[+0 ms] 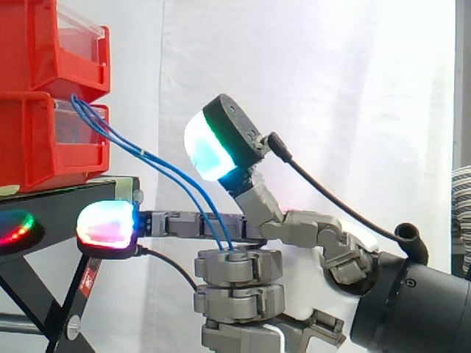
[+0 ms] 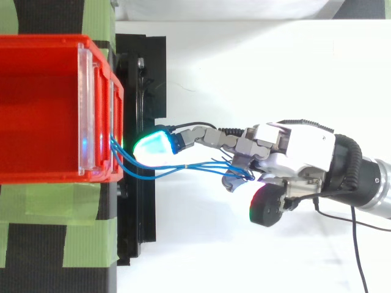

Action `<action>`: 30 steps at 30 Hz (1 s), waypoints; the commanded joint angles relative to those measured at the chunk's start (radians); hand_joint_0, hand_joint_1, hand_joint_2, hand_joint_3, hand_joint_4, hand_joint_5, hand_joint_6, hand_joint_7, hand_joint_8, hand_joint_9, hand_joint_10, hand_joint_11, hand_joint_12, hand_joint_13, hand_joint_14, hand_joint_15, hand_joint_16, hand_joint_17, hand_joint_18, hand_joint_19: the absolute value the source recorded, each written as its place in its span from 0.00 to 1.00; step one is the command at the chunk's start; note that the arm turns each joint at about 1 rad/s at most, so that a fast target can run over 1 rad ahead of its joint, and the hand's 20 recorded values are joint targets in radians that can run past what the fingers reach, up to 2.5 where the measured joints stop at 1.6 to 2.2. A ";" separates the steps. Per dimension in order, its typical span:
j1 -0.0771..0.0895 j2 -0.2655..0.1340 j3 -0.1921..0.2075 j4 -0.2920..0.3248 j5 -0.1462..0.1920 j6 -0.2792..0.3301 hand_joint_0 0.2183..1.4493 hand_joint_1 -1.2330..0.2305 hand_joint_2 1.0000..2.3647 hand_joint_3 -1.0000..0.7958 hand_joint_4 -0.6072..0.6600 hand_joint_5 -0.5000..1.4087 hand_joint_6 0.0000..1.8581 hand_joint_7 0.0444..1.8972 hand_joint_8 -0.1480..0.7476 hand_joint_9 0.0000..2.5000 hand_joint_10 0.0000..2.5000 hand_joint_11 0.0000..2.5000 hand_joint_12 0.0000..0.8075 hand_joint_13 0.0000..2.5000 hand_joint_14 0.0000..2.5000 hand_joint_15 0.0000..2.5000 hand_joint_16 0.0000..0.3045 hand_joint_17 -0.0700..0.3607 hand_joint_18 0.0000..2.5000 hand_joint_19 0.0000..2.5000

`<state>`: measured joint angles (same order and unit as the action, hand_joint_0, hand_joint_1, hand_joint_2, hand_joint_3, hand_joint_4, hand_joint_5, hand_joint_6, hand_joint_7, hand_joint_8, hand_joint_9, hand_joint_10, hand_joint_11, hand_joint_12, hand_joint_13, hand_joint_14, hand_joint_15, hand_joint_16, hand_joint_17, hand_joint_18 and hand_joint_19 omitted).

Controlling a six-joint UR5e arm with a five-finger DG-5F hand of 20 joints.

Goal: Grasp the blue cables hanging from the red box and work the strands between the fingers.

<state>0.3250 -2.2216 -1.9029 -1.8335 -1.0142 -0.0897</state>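
Evidently we have the blue cables (image 2: 201,166) from the red box (image 1: 29,147) caught, probably pinched, between the hand's (image 2: 305,152) fingers; next we rub the strands gently.

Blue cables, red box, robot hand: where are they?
blue cables (image 1: 147,156), side view, middle of the strands
red box (image 2: 36,43), top view, its rim
hand (image 2: 305,149), top view, its white middle

no legible text, small red sticker (image 1: 90,276) on the black stand leg (image 1: 79,298), perhaps printed, too small to read
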 commanded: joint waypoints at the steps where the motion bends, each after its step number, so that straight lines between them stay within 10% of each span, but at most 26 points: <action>1: 0.000 -0.001 0.022 -0.070 0.000 0.007 0.44 0.55 0.00 0.00 0.67 0.17 0.00 0.34 0.54 0.44 0.99 0.87 0.51 0.45 1.00 0.62 0.16 0.41 0.63 0.61; 7: -0.001 0.000 0.067 -0.279 -0.014 0.022 0.44 0.55 0.00 0.00 0.67 0.18 0.00 0.34 0.54 0.43 1.00 0.92 0.52 0.45 1.00 0.62 0.16 0.41 0.62 0.57; 30: 0.003 0.028 0.004 -0.205 -0.001 0.080 0.44 0.55 0.00 0.00 0.68 0.19 0.00 0.35 0.59 0.42 1.00 1.00 0.53 0.45 1.00 0.66 0.17 0.43 0.59 0.42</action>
<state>0.3280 -2.2092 -1.8898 -2.0370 -1.0225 -0.0182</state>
